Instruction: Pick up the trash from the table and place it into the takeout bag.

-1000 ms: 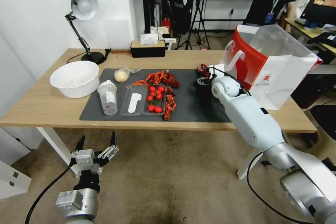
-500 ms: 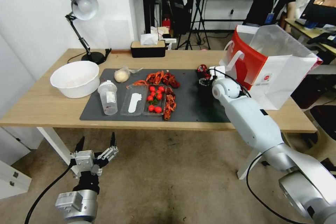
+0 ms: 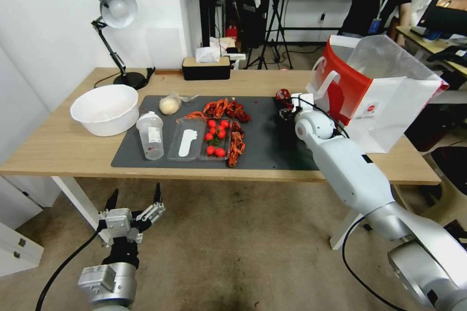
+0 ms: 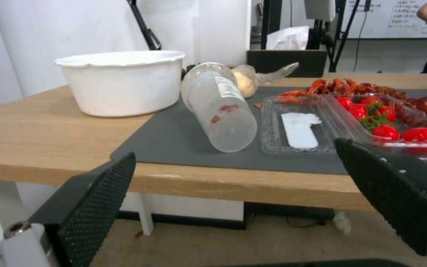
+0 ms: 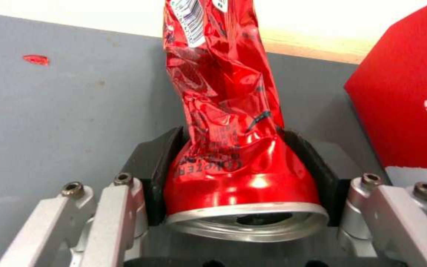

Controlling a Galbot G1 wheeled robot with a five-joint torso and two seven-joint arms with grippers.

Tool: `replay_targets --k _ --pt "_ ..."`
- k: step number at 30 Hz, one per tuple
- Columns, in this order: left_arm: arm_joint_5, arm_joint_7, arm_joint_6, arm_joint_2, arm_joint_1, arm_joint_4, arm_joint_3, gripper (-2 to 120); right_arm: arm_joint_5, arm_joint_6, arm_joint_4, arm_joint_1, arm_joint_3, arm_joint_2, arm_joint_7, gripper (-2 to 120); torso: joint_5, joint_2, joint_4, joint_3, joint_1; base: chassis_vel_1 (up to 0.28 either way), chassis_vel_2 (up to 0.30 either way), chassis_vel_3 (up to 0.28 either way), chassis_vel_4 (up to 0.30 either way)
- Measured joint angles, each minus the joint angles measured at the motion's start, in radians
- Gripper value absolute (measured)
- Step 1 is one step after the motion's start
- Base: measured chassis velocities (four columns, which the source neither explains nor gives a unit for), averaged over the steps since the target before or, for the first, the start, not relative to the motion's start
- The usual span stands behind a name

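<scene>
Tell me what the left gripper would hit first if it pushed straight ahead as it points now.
Probably the table's front edge. The left gripper, open, sits below tabletop level facing that edge. Just behind it on the mat lies the clear bottle, though depth is hard to judge.

One table [image 3: 58, 148] with one dark mat [image 3: 272, 148]. On it — one white bowl [image 3: 104, 109], one clear bottle [image 3: 150, 135], one bagged bun [image 3: 169, 104], one crushed red can [image 5: 228, 111], one takeout bag [image 3: 384, 92], two clear trays [image 3: 185, 140] — one holding eight tomatoes [image 3: 215, 137].
</scene>
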Motion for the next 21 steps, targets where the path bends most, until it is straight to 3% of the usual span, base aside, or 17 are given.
replay_targets --k 8,15,21 --pt "0.0 0.0 -0.001 0.002 -0.007 0.006 0.001 100 -0.003 0.001 0.011 -0.017 0.006 0.0 0.003 52 -0.0004 0.0 -0.0011 0.0 0.0 0.0 0.0 0.0 0.0" --pt "-0.001 0.0 -0.003 0.005 -0.006 0.006 0.001 100 -0.003 -0.002 0.044 -0.036 0.008 0.0 0.006 52 0.0001 0.0 -0.0006 0.0 0.0 0.0 0.0 0.0 0.0" --pt "0.0 0.0 -0.006 0.003 -0.001 0.003 0.002 100 0.001 -0.008 0.175 -0.071 0.022 -0.029 0.006 52 0.0 0.0 -0.0003 0.0 0.0 0.0 0.0 0.0 0.0"
